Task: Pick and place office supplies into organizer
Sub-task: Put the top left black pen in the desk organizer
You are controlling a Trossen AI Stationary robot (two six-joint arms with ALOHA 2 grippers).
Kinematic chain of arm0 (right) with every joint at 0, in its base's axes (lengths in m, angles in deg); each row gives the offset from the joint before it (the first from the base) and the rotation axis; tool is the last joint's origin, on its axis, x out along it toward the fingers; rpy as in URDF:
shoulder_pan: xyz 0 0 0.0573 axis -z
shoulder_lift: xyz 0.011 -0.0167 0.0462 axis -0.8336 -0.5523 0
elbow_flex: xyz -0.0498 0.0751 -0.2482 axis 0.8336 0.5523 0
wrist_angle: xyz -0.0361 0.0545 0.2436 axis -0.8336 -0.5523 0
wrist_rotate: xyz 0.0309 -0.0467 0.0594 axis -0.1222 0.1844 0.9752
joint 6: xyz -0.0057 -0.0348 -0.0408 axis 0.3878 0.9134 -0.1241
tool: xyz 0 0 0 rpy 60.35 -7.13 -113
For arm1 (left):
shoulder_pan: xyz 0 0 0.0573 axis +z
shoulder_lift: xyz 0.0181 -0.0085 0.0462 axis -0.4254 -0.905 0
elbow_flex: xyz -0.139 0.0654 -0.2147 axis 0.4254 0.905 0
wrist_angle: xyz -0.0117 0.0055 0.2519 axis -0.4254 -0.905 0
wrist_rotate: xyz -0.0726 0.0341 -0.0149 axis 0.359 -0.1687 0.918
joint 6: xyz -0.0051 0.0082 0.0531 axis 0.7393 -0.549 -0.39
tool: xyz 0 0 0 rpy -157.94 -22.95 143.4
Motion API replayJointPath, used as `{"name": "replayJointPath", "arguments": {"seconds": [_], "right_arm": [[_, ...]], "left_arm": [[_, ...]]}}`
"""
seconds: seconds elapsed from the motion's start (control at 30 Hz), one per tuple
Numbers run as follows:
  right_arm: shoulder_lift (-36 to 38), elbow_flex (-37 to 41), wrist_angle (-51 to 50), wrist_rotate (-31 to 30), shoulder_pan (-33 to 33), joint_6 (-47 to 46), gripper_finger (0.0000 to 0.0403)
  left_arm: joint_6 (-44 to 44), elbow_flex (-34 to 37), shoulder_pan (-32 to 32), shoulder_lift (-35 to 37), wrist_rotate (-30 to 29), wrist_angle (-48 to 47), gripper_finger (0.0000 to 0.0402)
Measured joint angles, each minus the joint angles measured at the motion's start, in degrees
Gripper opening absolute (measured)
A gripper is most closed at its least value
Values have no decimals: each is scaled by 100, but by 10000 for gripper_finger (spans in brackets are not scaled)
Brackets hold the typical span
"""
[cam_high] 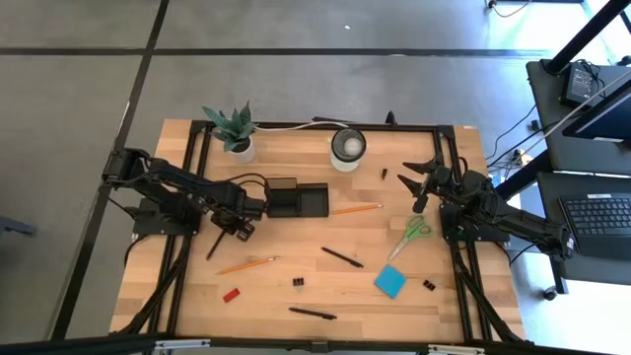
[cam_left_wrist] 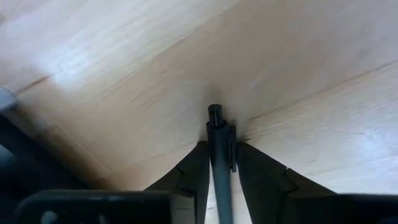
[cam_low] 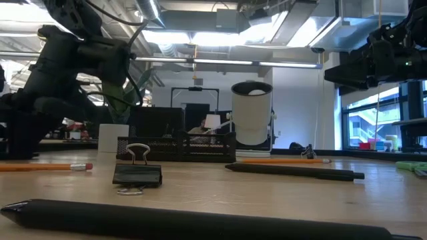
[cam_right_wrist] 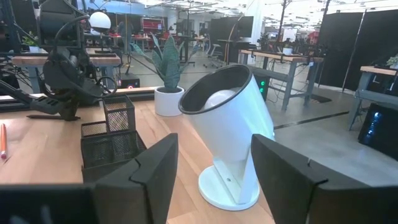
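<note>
My left gripper (cam_high: 238, 224) is just left of the black mesh organizer (cam_high: 297, 199) and is shut on a black pen (cam_high: 219, 246), which also shows in the left wrist view (cam_left_wrist: 217, 146). My right gripper (cam_high: 418, 189) is open and empty, raised at the table's right side above the green-handled scissors (cam_high: 410, 235). On the table lie a blue sticky-note pad (cam_high: 389, 281), two orange pencils (cam_high: 357, 209) (cam_high: 246, 265), two more black pens (cam_high: 342, 257) (cam_high: 313, 314), a red eraser (cam_high: 231, 294) and black clips (cam_high: 298, 282) (cam_high: 429, 285) (cam_high: 384, 174). My left gripper pinches the pen between its two fingers (cam_left_wrist: 189, 180), close to the pen's clip end (cam_left_wrist: 216, 118). The pen lies along the fingers, and its clip end sticks out past the fingertips toward the wood. I cannot tell whether that end touches the table.
A black-rimmed white round cup (cam_high: 347, 148) and a potted plant (cam_high: 235, 130) stand at the table's far edge, either side of the organizer. In the low view a binder clip (cam_low: 137, 175) and a pen (cam_low: 200, 223) lie close to the near edge.
</note>
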Motion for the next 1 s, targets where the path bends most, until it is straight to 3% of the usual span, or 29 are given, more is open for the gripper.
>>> {"name": "replayJointPath", "arguments": {"seconds": [0.23, 0.6, 1.0], "right_arm": [[0, 0, -1, 0, 1, 0, 207], [2, 0, 0, 0, 0, 0, 207], [0, 0, -2, 0, 0, 0, 207]], "left_arm": [[2, -42, -2, 0, -116, -82, 35], [-514, -634, -20, -7, -570, 246, 26], [-1759, -1506, -28, 7, 404, 708, 21]]}}
